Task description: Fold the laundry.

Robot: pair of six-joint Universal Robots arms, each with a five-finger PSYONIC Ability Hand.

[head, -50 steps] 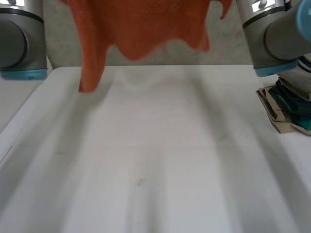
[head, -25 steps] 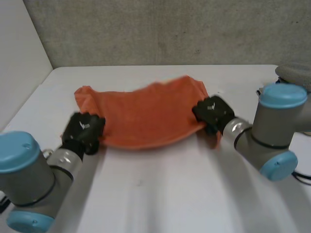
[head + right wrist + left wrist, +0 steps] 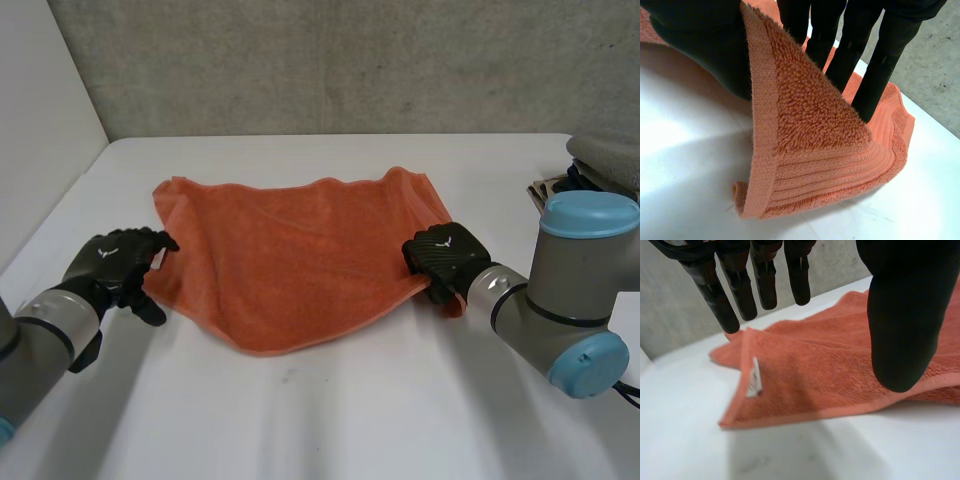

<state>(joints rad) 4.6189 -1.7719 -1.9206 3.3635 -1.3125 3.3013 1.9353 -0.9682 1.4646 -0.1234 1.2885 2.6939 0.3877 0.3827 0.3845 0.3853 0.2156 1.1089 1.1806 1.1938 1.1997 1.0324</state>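
In the head view, the orange towel (image 3: 300, 265) is now lying spread on the white table (image 3: 350, 420). A second ago it was hanging in the air, and half a second ago both hands were setting it down. The left hand (image 3: 115, 265) is no longer on the cloth. It is drawing back just beside the towel's left edge, with its fingers loosely spread and holding nothing. The right hand (image 3: 445, 258) is still sitting on the towel's near right corner. A pile of other cloths (image 3: 600, 165) is waiting well beyond the towel's right side.

In the left wrist view, the left hand's fingers (image 3: 722, 295) are hanging straight above the towel's corner, and the thumb (image 3: 905, 315) is standing apart from them. Nothing is lying between them. The corner, with its small white label (image 3: 754, 377), is resting flat on the table.

In the right wrist view, the right hand's thumb (image 3: 700, 45) and straight fingers (image 3: 865, 65) are pinching the towel's corner. They are lifting its hem up off the table while the rest of the cloth trails down beneath.

My reading is that the laying-out is finishing. The towel is lying mostly flat, though its near edge is sagging into a curve. One corner is freed and the other is still gripped, so the first fold is probably not yet starting.
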